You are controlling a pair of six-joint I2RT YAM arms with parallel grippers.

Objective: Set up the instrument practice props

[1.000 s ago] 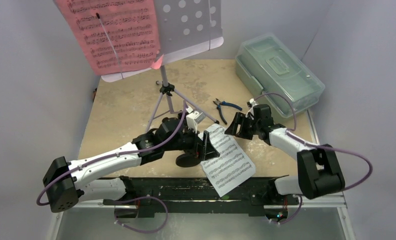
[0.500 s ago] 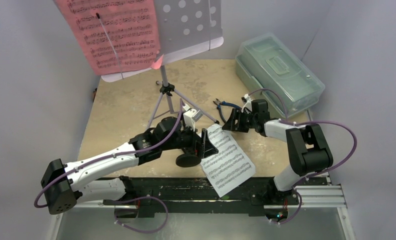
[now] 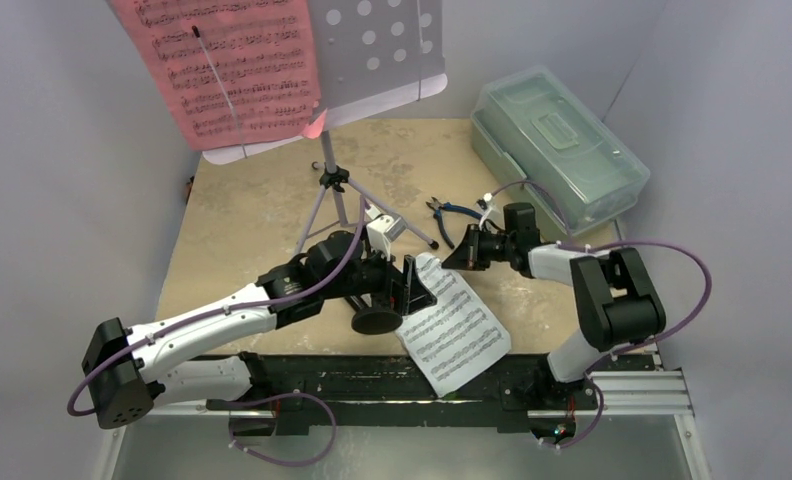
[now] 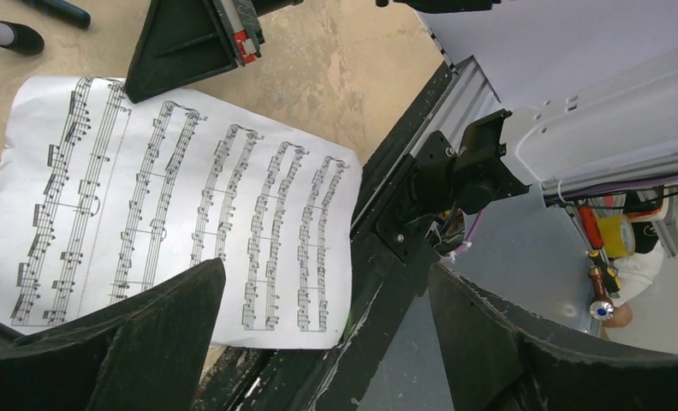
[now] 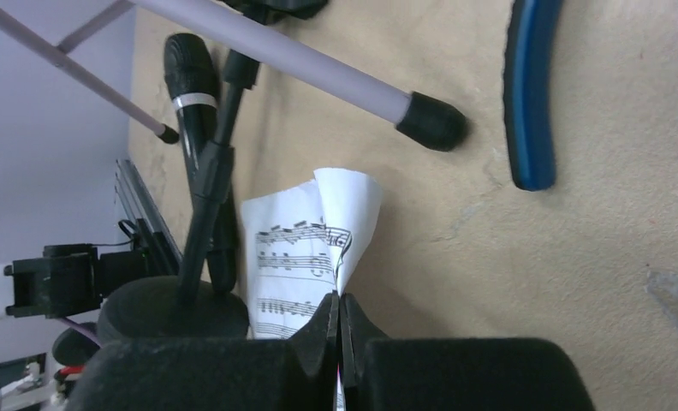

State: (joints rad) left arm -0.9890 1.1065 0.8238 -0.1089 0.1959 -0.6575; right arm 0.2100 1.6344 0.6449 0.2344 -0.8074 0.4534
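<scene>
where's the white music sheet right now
In the top view the white paper music sheet lies at the near edge of the table, centre-right, beside the black round mic stand base, its far corner pinched in the right end effector.

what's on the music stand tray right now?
A pink music sheet rests on the left half of the tray; the right half is bare, holes showing. Whatever lies behind the sheet is covered.
</scene>
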